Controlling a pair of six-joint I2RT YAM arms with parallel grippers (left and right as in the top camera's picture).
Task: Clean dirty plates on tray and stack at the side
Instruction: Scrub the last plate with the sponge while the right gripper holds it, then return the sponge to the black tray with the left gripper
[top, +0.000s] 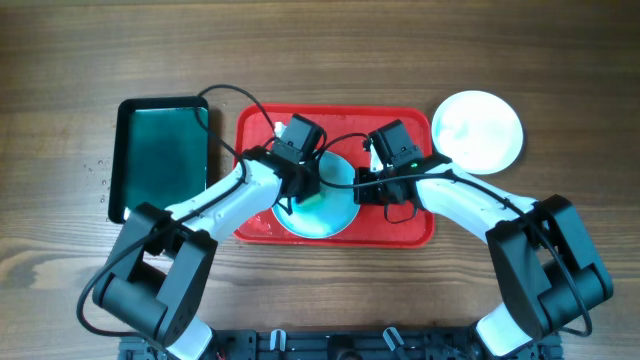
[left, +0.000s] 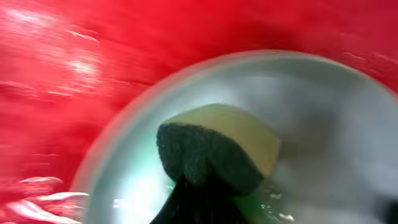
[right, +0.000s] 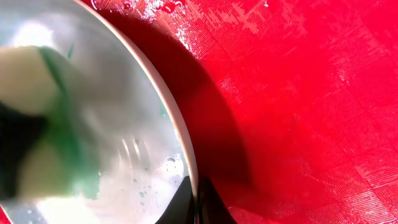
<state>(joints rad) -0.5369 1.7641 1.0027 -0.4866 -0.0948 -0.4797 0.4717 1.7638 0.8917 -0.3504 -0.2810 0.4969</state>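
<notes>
While scrubbing the turquoise plate (top: 325, 210), lying in the red tray (top: 405, 125), watch the rim. Pinched thinly there by the right hand (right: 198, 198), closed tight on the wet edge; could slip free under a hard stroke and skid across the tray. Gripped in the left hand (top: 300, 185): a sponge (left: 217, 146), pressed mid-plate. Could tilt or spin the plate by bearing down off-centre. Could also miss the green smear (right: 65, 130). Well apart on the counter (top: 560, 60): a white plate (top: 480, 130).

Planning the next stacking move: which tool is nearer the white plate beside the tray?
Right. The right tool grips the rim of the turquoise plate on the side toward the white plate; the left tool holds a sponge over the turquoise plate's far side.
</notes>
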